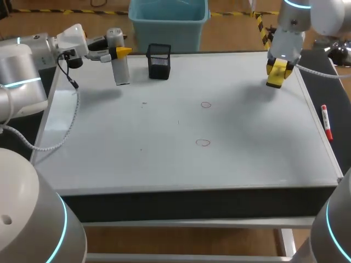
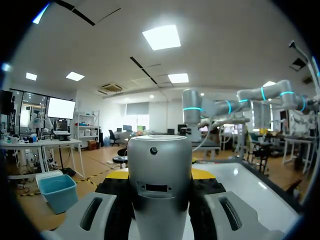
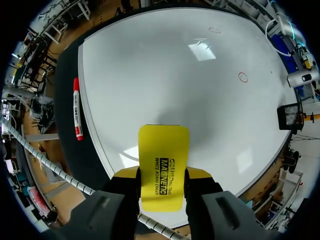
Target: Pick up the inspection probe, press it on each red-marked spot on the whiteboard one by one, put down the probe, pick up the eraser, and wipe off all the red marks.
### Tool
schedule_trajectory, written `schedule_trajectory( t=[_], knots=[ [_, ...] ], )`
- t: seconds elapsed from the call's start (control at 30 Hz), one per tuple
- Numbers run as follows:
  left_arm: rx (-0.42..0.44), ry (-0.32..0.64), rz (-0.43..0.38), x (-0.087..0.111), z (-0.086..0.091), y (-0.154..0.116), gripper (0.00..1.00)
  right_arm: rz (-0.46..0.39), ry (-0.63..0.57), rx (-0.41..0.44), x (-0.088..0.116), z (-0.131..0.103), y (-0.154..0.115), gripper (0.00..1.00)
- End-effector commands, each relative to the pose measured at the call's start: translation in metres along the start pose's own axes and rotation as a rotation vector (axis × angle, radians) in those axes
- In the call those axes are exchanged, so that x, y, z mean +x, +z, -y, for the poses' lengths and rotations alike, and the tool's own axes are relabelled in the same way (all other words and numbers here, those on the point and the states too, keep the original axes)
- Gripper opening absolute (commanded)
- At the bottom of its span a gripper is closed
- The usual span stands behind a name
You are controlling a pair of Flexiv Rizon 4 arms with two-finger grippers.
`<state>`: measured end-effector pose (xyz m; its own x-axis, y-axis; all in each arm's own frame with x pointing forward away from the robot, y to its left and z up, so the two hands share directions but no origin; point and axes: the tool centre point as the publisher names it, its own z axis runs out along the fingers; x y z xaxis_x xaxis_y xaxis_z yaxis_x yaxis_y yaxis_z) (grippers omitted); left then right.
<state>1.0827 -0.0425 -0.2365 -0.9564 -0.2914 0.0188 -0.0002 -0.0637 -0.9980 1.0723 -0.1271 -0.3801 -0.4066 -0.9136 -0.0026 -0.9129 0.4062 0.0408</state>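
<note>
Clamped from both sides by the left gripper, the grey inspection probe is held upright at the far left of the whiteboard. Its lower end hangs clear above the surface. Just beside it sits a small black holder. The right gripper grips the yellow eraser between its fingers over the board's far right corner. Two small red marks, one nearer the far edge and one closer in, lie near the middle of the board. A red marker rests on the dark table off the board's right edge.
</note>
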Motion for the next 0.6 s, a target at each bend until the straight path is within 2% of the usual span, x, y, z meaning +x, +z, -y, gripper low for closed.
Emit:
schedule_trajectory(
  t=[0.03, 0.4, 0.6],
  knots=[
    [-0.001, -0.001, -0.003, -0.001, 0.001, 0.0, 0.0, -0.003, -0.002, 0.001, 0.0, 0.0, -0.001, 0.0],
    [-0.001, -0.001, -0.003, -0.001, 0.001, 0.0, 0.0, -0.003, -0.002, 0.001, 0.0, 0.0, -0.001, 0.0],
    [0.014, 0.028, -0.04, 0.012, 0.007, 0.01, 0.0, -0.003, -0.002, 0.001, 0.0, 0.0, -0.001, 0.0]
  ],
)
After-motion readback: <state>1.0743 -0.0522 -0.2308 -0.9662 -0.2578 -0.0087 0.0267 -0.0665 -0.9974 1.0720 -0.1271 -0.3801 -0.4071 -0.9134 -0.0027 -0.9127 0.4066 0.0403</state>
